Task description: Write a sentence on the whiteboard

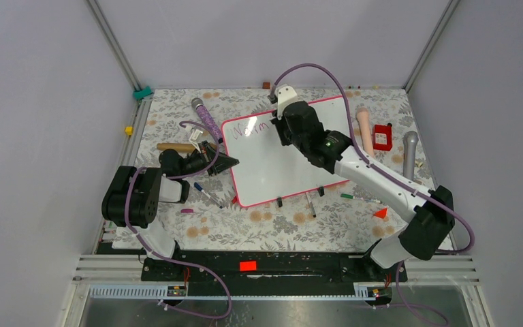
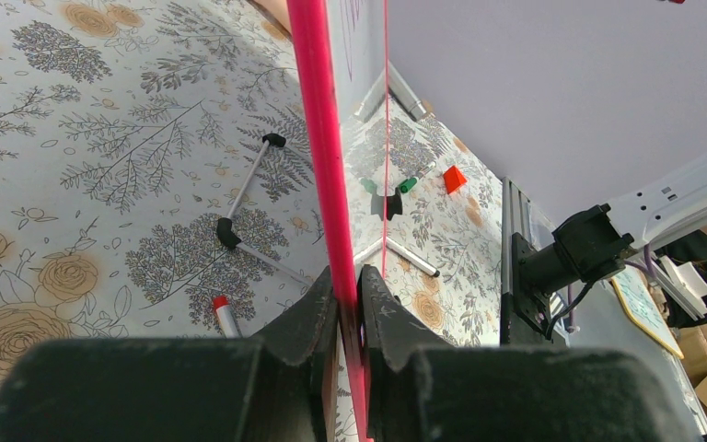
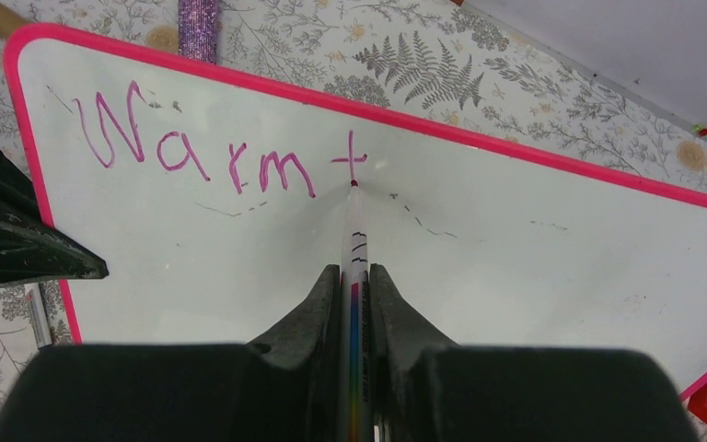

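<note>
Right wrist view: the right gripper (image 3: 354, 276) pinches a marker (image 3: 354, 221), its tip on the whiteboard (image 3: 534, 249) at the foot of the "t" in the sentence (image 3: 193, 157), which reads "Warmt". The left gripper (image 2: 350, 295) clamps the board's pink edge, seemingly to steady it on the worktop (image 1: 279, 225). The right arm stretches far forward; the left lies folded low.
</note>
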You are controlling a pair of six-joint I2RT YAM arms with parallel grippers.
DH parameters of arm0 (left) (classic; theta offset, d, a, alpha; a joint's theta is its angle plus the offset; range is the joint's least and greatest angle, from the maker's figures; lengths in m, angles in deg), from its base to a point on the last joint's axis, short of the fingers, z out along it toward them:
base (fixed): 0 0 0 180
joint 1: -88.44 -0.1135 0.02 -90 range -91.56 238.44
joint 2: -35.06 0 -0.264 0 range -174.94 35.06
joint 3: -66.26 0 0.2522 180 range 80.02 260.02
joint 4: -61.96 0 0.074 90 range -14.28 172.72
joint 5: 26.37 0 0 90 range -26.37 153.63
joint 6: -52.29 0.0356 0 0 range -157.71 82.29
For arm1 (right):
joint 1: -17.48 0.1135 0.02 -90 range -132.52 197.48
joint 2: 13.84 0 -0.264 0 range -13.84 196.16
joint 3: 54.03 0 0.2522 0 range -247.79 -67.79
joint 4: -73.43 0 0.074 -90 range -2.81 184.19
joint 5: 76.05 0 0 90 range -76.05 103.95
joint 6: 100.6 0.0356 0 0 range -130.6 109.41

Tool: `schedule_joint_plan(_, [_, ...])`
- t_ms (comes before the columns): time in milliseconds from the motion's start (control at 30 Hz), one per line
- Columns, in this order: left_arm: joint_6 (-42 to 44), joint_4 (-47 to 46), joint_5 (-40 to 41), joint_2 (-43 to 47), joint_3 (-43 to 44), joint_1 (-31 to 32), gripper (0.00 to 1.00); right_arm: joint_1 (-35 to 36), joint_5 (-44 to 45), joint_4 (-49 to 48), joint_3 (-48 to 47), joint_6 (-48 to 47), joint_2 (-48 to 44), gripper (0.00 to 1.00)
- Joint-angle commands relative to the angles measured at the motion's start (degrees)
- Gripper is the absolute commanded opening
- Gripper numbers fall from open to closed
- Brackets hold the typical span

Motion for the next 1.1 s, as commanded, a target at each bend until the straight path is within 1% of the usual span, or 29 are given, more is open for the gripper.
schedule_joint_plan(0, [4.2, -5.1, -0.7, 0.1, 0.6, 0.2, 0.00, -0.1, 0.1, -0.8, 2.8, 1.1, -2.7, 0.00])
schedule_joint_plan(233, [4.3, -5.1, -0.7, 0.2, 0.5, 0.2, 0.00, -0.1, 0.7, -0.8, 4.5, 1.6, -3.7, 0.00])
schedule_joint_plan(667, [4.3, -5.1, -0.7, 0.2, 0.5, 0.2, 0.00, -0.5, 2.9, 0.0, -0.4, 0.3, -0.8, 0.00])
schedule_joint_plan(1067, [4.3, -5.1, -0.7, 0.0, 0.7, 0.2, 0.00, -1.0, 1.8, 0.4, -1.9, 0.0, -4.0, 0.00])
